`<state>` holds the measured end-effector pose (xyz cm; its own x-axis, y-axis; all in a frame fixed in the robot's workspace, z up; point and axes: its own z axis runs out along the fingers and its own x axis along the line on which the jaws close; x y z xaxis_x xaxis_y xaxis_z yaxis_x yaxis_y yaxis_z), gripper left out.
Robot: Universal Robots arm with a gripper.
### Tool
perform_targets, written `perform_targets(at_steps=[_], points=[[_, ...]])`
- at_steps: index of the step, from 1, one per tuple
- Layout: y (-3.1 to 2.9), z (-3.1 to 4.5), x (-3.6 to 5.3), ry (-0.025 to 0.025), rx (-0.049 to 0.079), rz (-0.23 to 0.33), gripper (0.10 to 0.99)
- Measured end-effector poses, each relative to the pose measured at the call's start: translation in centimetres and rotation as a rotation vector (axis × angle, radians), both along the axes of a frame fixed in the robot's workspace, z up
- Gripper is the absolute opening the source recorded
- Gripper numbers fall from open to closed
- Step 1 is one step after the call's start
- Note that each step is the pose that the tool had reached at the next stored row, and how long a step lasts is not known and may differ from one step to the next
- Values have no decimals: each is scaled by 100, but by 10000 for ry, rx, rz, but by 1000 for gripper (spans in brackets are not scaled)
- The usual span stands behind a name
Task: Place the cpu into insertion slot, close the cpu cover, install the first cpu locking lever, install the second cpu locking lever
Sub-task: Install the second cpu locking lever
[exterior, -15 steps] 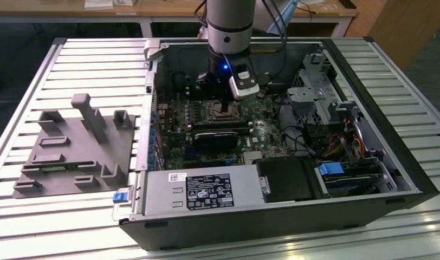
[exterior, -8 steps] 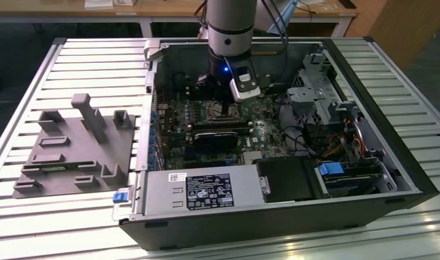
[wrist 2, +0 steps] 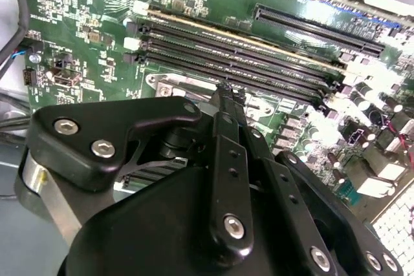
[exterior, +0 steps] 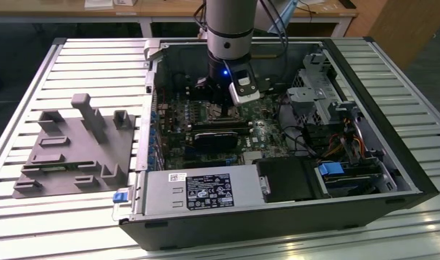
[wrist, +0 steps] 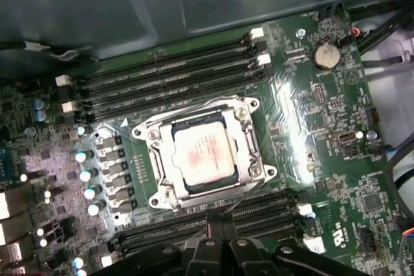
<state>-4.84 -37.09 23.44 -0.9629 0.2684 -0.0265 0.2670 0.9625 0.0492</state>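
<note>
Just ahead of the jaws (wrist: 223, 237), the cpu (wrist: 196, 158) sits seated in the insertion slot (wrist: 155, 135); cpu cover (wrist: 213, 114) appears closed; levers unclear; jaws' state: shut, empty.

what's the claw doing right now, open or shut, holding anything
Claw: shut, holding nothing; it sits just above the motherboard, beside the cpu seated in the insertion slot.
</note>
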Motion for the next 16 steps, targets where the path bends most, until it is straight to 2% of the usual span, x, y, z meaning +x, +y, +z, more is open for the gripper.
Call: perform_targets(at_steps=[7,16], points=[[-52,-41,-51,0,613,56,102],[-164,-106,-111,0,1131,96,102]])
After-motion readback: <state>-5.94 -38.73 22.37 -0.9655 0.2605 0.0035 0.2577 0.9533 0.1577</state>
